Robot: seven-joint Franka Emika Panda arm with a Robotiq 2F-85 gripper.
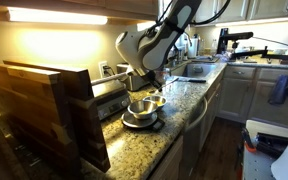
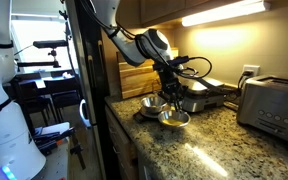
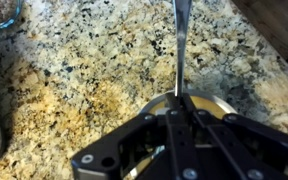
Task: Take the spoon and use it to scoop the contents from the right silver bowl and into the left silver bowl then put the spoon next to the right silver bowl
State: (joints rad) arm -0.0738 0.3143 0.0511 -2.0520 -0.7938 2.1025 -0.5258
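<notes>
The gripper point(image 3: 181, 100) was clenched on the spoon point(image 3: 182, 45), whose thin handle stuck out ahead over the speckled granite counter point(image 3: 74, 70). It hung just above the silver bowls point(image 2: 174, 119), which stood side by side near the toaster point(image 2: 274, 105). The spoon's scoop end was hidden from me.

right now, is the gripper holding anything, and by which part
The gripper is shut on the spoon, gripping its thin handle; the scoop end is hidden.
</notes>
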